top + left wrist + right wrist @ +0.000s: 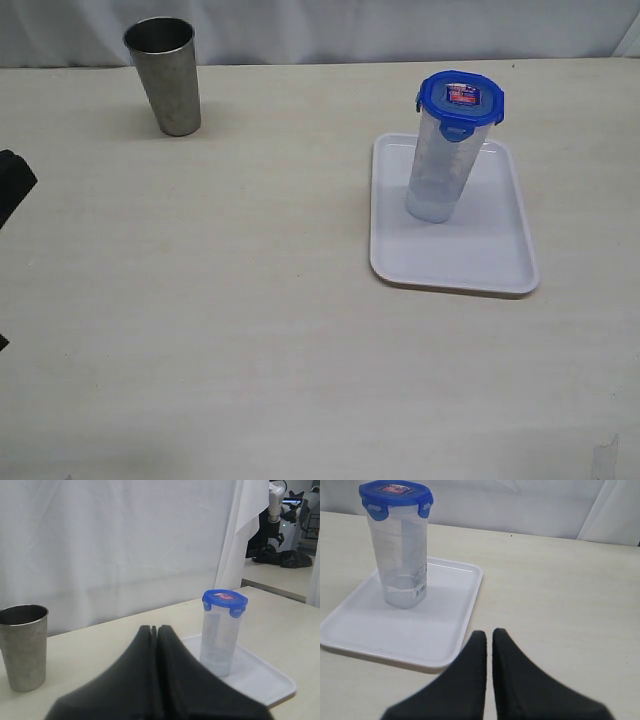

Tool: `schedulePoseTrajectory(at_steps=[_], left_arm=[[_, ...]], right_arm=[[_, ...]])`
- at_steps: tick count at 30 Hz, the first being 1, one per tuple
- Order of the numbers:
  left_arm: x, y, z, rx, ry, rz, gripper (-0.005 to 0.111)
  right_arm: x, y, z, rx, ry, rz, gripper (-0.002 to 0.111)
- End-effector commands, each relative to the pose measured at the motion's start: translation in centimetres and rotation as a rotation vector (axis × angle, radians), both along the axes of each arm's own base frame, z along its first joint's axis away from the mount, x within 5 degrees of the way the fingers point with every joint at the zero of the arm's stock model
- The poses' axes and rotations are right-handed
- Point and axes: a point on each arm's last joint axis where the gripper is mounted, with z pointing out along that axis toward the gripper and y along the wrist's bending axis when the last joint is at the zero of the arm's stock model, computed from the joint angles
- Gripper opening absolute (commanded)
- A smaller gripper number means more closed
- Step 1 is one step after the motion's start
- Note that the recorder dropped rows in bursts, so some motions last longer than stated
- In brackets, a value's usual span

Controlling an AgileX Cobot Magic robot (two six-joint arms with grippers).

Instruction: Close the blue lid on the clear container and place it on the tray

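Starting at the left gripper: seeing the jaws pressed flat together, gripping nothing at all. Same deal at the right gripper, closed with only a sliver between the tips, carrying nothing, hanging over bare table near the tray's edge (well apart from the container itself).

Moving outward: looking at the clear container standing upright on the tray, nearer one end than the middle, with the blue lid sitting square on the rim and the flaps looking folded down. So judging the job as basically finished, with nothing obviously left except maybe parking the arms. Not seeing any gap under the lid, though not swearing to every latch being snapped.

Beyond that, noticing a grey metal cup standing alone, well apart, on the pale beige table. Behind it all, spotting a white curtain, plus some dark gear on another bench past the curtain's edge.
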Motion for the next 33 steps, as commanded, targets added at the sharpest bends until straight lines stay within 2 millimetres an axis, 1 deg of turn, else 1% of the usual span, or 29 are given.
schedulePoseTrajectory(at_steps=[1,6,12,17,21,24,28,33], left_arm=[[0.0,0.1,-0.1,-0.007,0.007,0.006,0.0],[0.0,0.2,-0.1,-0.003,0.003,0.019,0.0],[0.7,1.3,0.0,-0.068,0.028,0.164,0.0],[1.0,2.2,-0.2,-0.065,0.05,0.269,0.0],[1.1,2.4,-0.6,-0.027,0.053,0.293,0.0],[0.8,2.7,-1.4,0.036,0.036,0.306,0.0],[-0.1,3.6,-2.1,0.028,0.029,0.36,0.0],[-1.3,4.7,-2.2,0.008,0.004,0.445,0.0]], right_arm=[[0.0,0.0,0.1,-0.002,-0.017,-0.002,0.004],[0.0,0.0,0.1,-0.002,-0.017,-0.002,0.004],[0.0,0.0,0.1,-0.002,-0.017,-0.002,0.004],[0.0,0.0,0.1,-0.002,-0.017,-0.002,0.004],[0.0,0.0,0.1,-0.002,-0.017,-0.002,0.004],[0.0,0.0,0.1,-0.002,-0.017,-0.002,0.004],[0.0,0.0,0.1,-0.002,-0.017,-0.002,0.004],[0.0,0.0,0.1,-0.002,-0.017,-0.002,0.004]])
